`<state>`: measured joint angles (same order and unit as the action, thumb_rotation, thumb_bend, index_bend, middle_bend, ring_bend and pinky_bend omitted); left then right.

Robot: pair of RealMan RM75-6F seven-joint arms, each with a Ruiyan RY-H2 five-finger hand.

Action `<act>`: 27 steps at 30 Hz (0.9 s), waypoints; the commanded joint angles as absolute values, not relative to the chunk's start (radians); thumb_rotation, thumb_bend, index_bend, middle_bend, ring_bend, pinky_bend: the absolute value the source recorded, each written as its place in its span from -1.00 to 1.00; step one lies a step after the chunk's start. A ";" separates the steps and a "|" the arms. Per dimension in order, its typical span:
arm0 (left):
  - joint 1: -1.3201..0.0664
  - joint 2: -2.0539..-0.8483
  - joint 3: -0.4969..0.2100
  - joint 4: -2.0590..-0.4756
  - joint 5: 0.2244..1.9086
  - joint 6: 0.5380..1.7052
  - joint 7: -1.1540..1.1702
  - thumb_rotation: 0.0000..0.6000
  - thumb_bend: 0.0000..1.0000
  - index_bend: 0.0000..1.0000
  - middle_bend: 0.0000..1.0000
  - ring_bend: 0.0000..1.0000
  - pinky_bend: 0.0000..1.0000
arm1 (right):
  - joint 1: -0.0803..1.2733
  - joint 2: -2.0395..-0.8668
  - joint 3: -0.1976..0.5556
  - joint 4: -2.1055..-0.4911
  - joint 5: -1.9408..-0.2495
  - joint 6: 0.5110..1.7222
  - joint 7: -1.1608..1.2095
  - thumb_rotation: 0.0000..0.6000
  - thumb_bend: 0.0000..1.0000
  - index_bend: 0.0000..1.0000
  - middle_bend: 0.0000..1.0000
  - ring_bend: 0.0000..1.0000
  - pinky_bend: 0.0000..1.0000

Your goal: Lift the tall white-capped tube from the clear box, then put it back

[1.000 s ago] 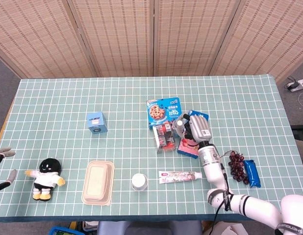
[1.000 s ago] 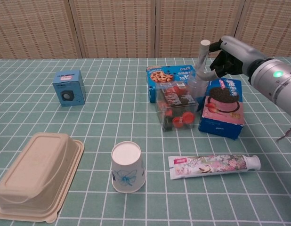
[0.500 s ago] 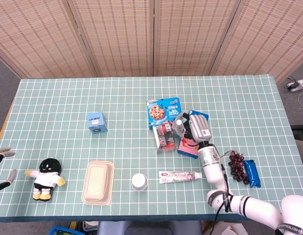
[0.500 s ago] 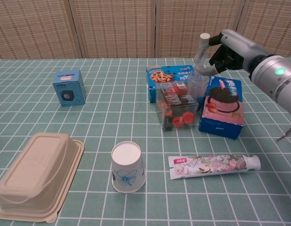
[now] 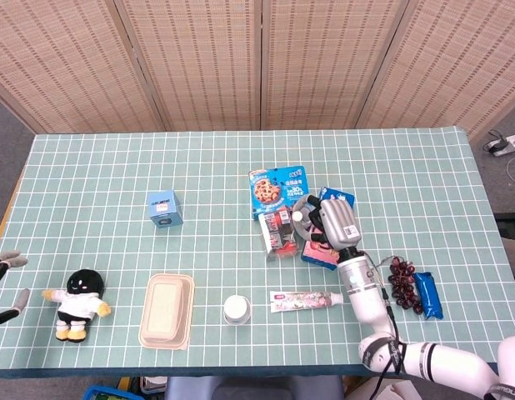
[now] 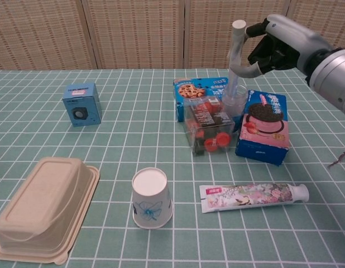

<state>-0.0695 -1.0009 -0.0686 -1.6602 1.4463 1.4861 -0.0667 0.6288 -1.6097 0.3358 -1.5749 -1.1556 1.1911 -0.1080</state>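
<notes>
In the chest view the tall tube (image 6: pixel 236 61), translucent with a white cap, stands nearly upright in the grip of my right hand (image 6: pixel 278 47). Its lower end is still inside a clear cup just right of the clear box (image 6: pixel 209 125), which holds red-capped items. From the head view the tube (image 5: pixel 299 218) shows only as a small cap beside my right hand (image 5: pixel 334 223), above the clear cup. My left hand (image 5: pixel 3 283) sits at the far left edge of the table, fingers apart and holding nothing.
A blue cookie box (image 6: pixel 200 89) stands behind the clear box and a pink-and-blue snack box (image 6: pixel 263 128) to its right. Nearer the front lie a toothpaste tube (image 6: pixel 253 196), a paper cup (image 6: pixel 152 198) and a beige lidded container (image 6: pixel 44 209). A small blue box (image 6: pixel 82 104) stands at left.
My right hand has risen with the tube, lifting it partway out of the clear cup. The left hand has stayed put.
</notes>
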 commanded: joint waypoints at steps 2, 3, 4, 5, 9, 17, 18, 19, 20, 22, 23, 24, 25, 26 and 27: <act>-0.070 -1.002 -0.069 -1.660 1.446 1.485 -0.065 1.00 -0.28 -0.24 -0.52 -0.64 -0.33 | 0.606 -1.569 0.321 -1.647 -1.181 1.223 -0.136 1.00 0.24 0.42 1.00 1.00 1.00; -0.070 -1.002 -0.069 -1.660 1.446 1.485 -0.065 1.00 -0.28 -0.24 -0.52 -0.64 -0.33 | 0.602 -1.562 0.318 -1.661 -1.186 1.229 -0.141 1.00 0.24 0.42 1.00 1.00 1.00; -0.071 -1.002 -0.069 -1.660 1.445 1.485 -0.065 1.00 -0.28 -0.24 -0.52 -0.64 -0.33 | 0.599 -1.556 0.315 -1.675 -1.191 1.235 -0.146 1.00 0.24 0.42 1.00 1.00 1.00; -0.071 -1.002 -0.069 -1.659 1.444 1.483 -0.064 1.00 -0.28 -0.24 -0.52 -0.64 -0.33 | 0.594 -1.548 0.312 -1.694 -1.197 1.243 -0.153 1.00 0.24 0.42 1.00 1.00 1.00; -0.073 -1.003 -0.069 -1.659 1.441 1.479 -0.060 1.00 -0.28 -0.24 -0.52 -0.64 -0.33 | 0.581 -1.524 0.305 -1.747 -1.219 1.268 -0.175 1.00 0.24 0.42 1.00 1.00 1.00; -0.073 -1.004 -0.069 -1.661 1.440 1.479 -0.057 1.00 -0.28 -0.24 -0.52 -0.64 -0.33 | 0.556 -1.481 0.285 -1.850 -1.277 1.309 -0.198 1.00 0.25 0.42 1.00 1.00 1.00; -0.073 -1.004 -0.069 -1.661 1.440 1.479 -0.057 1.00 -0.28 -0.24 -0.52 -0.64 -0.33 | 0.553 -1.476 0.283 -1.861 -1.286 1.313 -0.196 1.00 0.25 0.42 1.00 1.00 1.00; -0.073 -1.003 -0.069 -1.662 1.440 1.480 -0.058 1.00 -0.28 -0.24 -0.52 -0.64 -0.33 | 0.549 -1.471 0.281 -1.874 -1.299 1.321 -0.191 1.00 0.25 0.42 1.00 1.00 1.00; -0.073 -1.003 -0.069 -1.662 1.440 1.480 -0.058 1.00 -0.28 -0.24 -0.52 -0.64 -0.33 | 0.545 -1.467 0.279 -1.884 -1.308 1.326 -0.184 1.00 0.25 0.43 1.00 1.00 1.00; -0.072 -1.003 -0.069 -1.662 1.442 1.482 -0.060 1.00 -0.28 -0.24 -0.52 -0.64 -0.33 | 0.536 -1.456 0.277 -1.905 -1.329 1.335 -0.154 1.00 0.26 0.43 1.00 1.00 1.00; -0.072 -1.002 -0.069 -1.662 1.442 1.482 -0.061 1.00 -0.28 -0.24 -0.52 -0.64 -0.33 | 0.533 -1.451 0.277 -1.913 -1.338 1.337 -0.132 1.00 0.27 0.44 1.00 1.00 1.00; -0.072 -1.002 -0.069 -1.662 1.443 1.483 -0.062 1.00 -0.28 -0.24 -0.52 -0.64 -0.33 | 0.529 -1.444 0.277 -1.921 -1.347 1.336 -0.105 1.00 0.27 0.44 1.00 1.00 1.00; -0.071 -1.002 -0.069 -1.663 1.443 1.483 -0.063 1.00 -0.28 -0.24 -0.52 -0.64 -0.33 | 0.526 -1.432 0.276 -1.929 -1.361 1.331 -0.058 1.00 0.28 0.45 1.00 1.00 1.00; -0.071 -1.001 -0.069 -1.663 1.444 1.484 -0.064 1.00 -0.28 -0.24 -0.52 -0.64 -0.33 | 0.523 -1.421 0.274 -1.933 -1.372 1.323 -0.012 1.00 0.29 0.45 1.00 1.00 1.00; -0.071 -1.001 -0.068 -1.662 1.444 1.484 -0.065 1.00 -0.28 -0.24 -0.52 -0.64 -0.33 | 0.521 -1.408 0.273 -1.938 -1.381 1.312 0.042 1.00 0.29 0.45 1.00 1.00 1.00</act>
